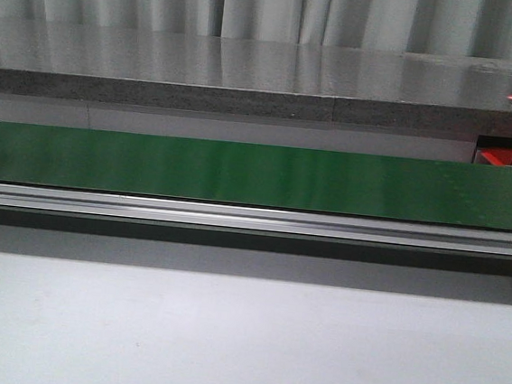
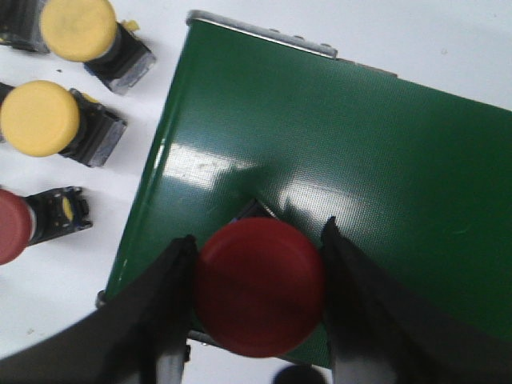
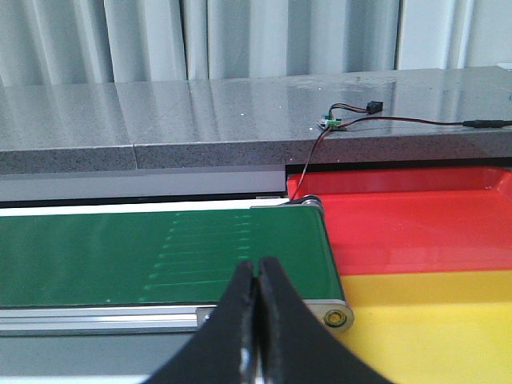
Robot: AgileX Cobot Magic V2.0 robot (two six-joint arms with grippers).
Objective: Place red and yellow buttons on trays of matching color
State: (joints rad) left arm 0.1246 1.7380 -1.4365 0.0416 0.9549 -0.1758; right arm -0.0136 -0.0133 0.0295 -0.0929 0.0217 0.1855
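Observation:
In the left wrist view a red button (image 2: 260, 286) sits between my left gripper's (image 2: 258, 234) two dark fingers, which press on both sides of its round cap. It hangs over the end of the green conveyor belt (image 2: 336, 152). Two yellow buttons (image 2: 78, 28) (image 2: 38, 118) and another red button (image 2: 12, 226) lie on the white table beside the belt. In the right wrist view my right gripper (image 3: 258, 264) is shut with nothing in it, near the belt's other end (image 3: 160, 248). Beyond that end lie the red tray (image 3: 416, 224) and the yellow tray (image 3: 432, 328).
The front view shows the long green belt (image 1: 258, 174) on its aluminium rail (image 1: 253, 219), a grey stone counter (image 1: 249, 73) behind it, and a sliver of the red tray (image 1: 506, 159) at the right. A wired small board (image 3: 330, 122) rests on the counter.

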